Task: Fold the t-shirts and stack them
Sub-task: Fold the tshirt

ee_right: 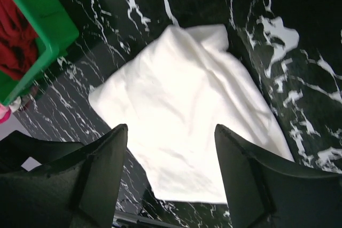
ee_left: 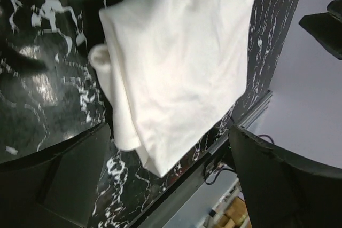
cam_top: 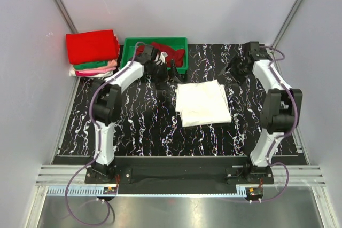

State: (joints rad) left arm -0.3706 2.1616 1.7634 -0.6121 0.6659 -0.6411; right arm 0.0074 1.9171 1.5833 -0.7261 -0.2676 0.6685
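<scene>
A white t-shirt [cam_top: 203, 103] lies folded into a rough rectangle on the black marbled table; its print does not show. It also shows in the left wrist view [ee_left: 176, 68] and the right wrist view [ee_right: 187, 110]. My left gripper [cam_top: 160, 72] is open and empty, held above the table just left of the shirt's far corner. My right gripper [cam_top: 239, 67] is open and empty, raised beyond the shirt's far right corner. A stack of folded shirts [cam_top: 92, 53], red on top with green and pink below, sits at the far left. A crumpled red shirt [cam_top: 168, 52] lies in the tray.
A green plastic tray [cam_top: 181, 42] stands at the back centre, and its corner shows in the right wrist view [ee_right: 37, 30]. Grey walls close in the left, right and back. The table's near edge has a metal rail [cam_top: 181, 175].
</scene>
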